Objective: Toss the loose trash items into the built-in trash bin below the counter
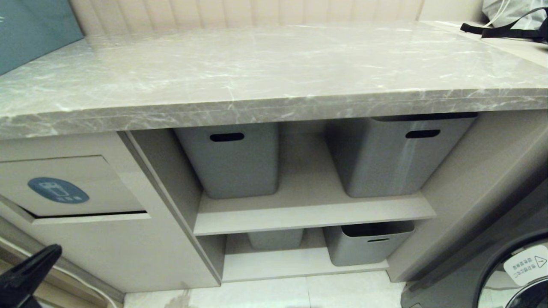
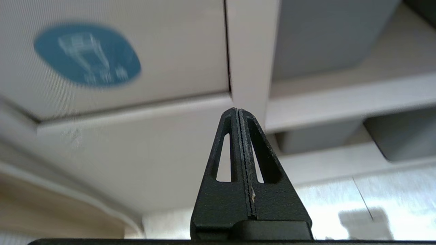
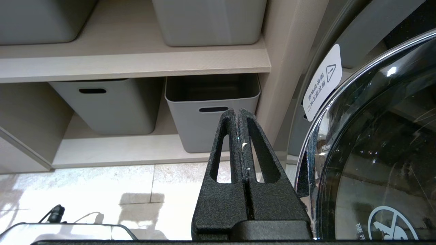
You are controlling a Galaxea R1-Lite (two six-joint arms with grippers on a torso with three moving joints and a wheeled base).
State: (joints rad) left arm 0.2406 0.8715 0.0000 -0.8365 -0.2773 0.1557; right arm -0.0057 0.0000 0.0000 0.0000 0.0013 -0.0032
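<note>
Where grey tubs (image 1: pixel 231 158) fill shelves, the counter (image 1: pixel 274 72) gleams.

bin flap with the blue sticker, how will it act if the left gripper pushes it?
The flap probably swings inward: a dark gap runs along its lower edge. It looks like a flat, stiff panel, unlikely to flex. Its smooth face may let the shut left gripper slide.

Four grey tubs (image 1: pixel 231 160), two pincers (image 2: pixel 238 112)
</note>
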